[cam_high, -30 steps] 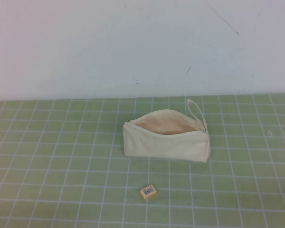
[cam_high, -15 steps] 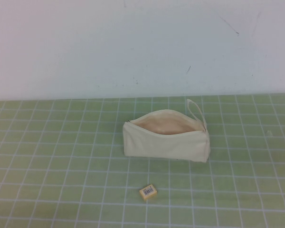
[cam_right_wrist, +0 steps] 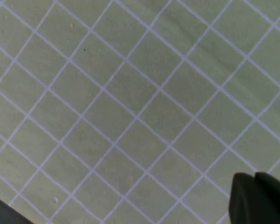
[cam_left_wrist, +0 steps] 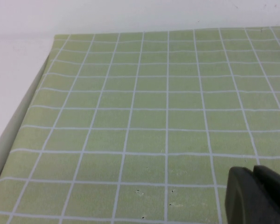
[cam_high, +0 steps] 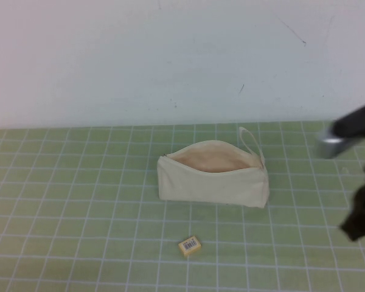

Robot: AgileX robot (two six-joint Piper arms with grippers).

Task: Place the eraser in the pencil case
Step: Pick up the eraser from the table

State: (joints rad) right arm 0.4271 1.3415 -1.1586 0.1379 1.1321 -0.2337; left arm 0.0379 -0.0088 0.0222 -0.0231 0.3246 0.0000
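The cream pencil case [cam_high: 213, 181] lies in the middle of the green grid mat with its zip open, tan lining showing and its loop strap [cam_high: 249, 139] at the far right end. The small yellow eraser [cam_high: 190, 245] with a barcode label lies on the mat in front of it, apart from it. My right arm [cam_high: 360, 210] shows blurred at the right edge, well right of the pencil case. My right gripper [cam_right_wrist: 255, 177] is shut and empty over bare mat. My left gripper [cam_left_wrist: 253, 171] is shut and empty over bare mat, out of the high view.
A white wall [cam_high: 170, 61] stands behind the mat. The mat's left edge [cam_left_wrist: 35, 91] shows in the left wrist view, with white surface beyond it. Bare mat lies left of the pencil case and around the eraser.
My right arm has come into the high view at the right edge. The pencil case and the eraser have not moved.
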